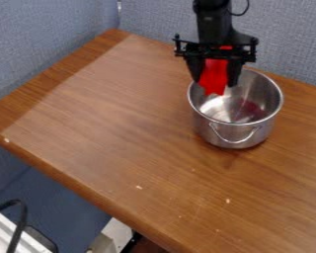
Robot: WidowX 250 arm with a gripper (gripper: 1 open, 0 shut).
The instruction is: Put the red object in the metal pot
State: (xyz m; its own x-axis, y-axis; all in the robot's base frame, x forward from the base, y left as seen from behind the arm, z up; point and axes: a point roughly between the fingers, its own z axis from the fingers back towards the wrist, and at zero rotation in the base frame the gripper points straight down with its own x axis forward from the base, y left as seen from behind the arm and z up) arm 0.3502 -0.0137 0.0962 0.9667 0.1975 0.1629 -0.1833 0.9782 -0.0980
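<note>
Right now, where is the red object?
In the camera view the red object is upper right, between the jaws of the gripper, with its lower end at the back-left rim of the metal pot.

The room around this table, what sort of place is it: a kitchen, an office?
Probably an office or lab corner, not a kitchen: a bare wooden table, blue fabric partition walls behind it, and a black cable looping over white equipment.

A lab-like corner: wooden table (108, 109) against blue fabric partition walls (48, 25).
</note>
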